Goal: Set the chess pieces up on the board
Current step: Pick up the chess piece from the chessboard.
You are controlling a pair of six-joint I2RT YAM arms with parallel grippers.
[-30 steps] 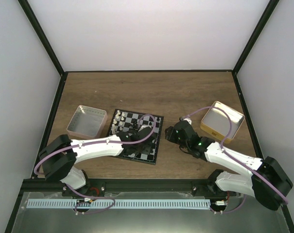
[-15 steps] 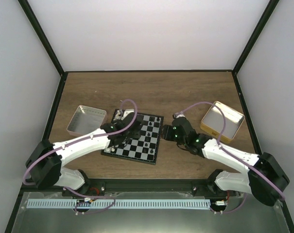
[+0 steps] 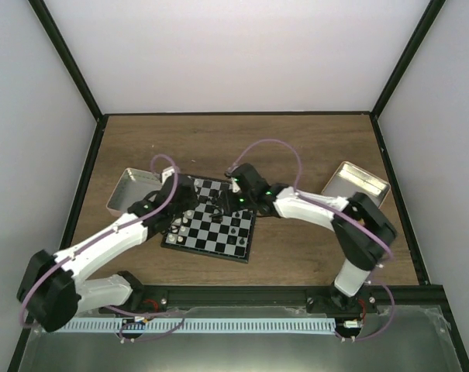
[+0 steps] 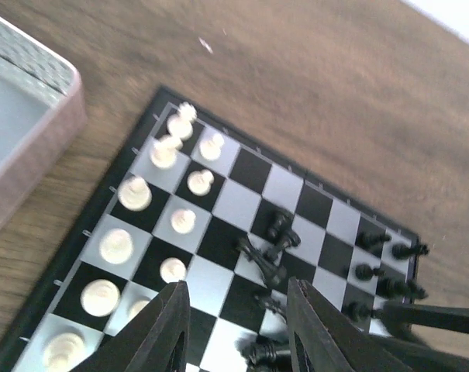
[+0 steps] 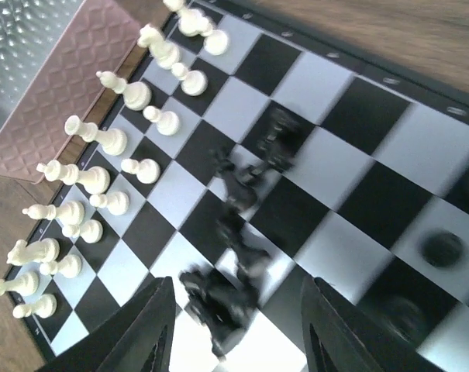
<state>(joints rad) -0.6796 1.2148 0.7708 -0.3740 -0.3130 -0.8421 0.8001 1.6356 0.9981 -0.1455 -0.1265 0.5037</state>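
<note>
The board [image 3: 236,242] lies mid-table, also in the left wrist view [image 4: 238,203] and right wrist view [image 5: 350,159]. White pieces [image 4: 133,194] stand in two rows along its left side [image 5: 102,139]. Several black pieces lie toppled in a pile near the middle [image 4: 269,256] [image 5: 234,232]; a few black ones stand along the right side [image 4: 381,263]. My left gripper [image 3: 176,215] [image 4: 236,310] is open and empty above the board's left half. My right gripper [image 3: 223,204] [image 5: 238,310] is open and empty just above the black pile.
A pinkish tin [image 3: 125,188] [image 4: 25,132] [image 5: 56,93] sits beside the board's left edge, partly under my left arm. A yellow-tan tin [image 3: 356,186] stands at the right. Black frame posts rise along the table's sides.
My left gripper has drawn back leftward across the board. My right arm has swung left from beside the board's right edge to above the toppled black pieces.
</note>
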